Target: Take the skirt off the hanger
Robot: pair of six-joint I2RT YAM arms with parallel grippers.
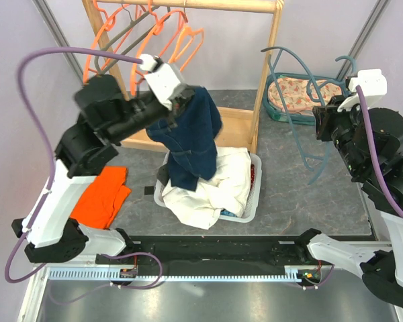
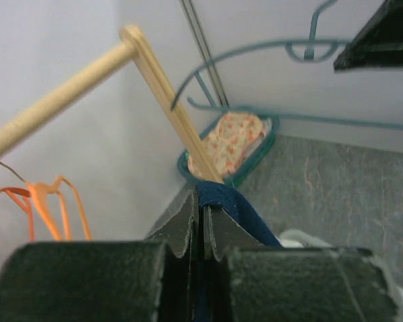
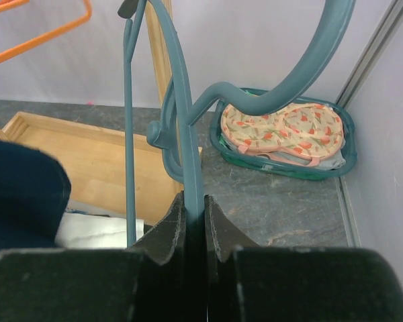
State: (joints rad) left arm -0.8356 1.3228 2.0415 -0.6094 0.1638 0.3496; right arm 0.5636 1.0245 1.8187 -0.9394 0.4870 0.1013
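Dark blue skirt (image 1: 195, 137) hangs with its long axis near vertical. Its top edge is pinched in the left tool (image 2: 200, 201), which is clenched on the fabric. The lower end sags onto white cloth (image 1: 211, 191) in the white basket (image 1: 255, 201), mid-tabletop, in front of the wooden rack (image 1: 269, 60). The left arm rises from its base, forearm reaching right, wrist raised over the basket. Teal hanger (image 3: 178, 100) is well apart to the right, bare, hook uppermost. The right tool (image 3: 193, 201) is clamped on its wire, arm raised at the right edge, tool facing left. Orange garment (image 1: 107, 194) lies flat on the tabletop by the left arm.
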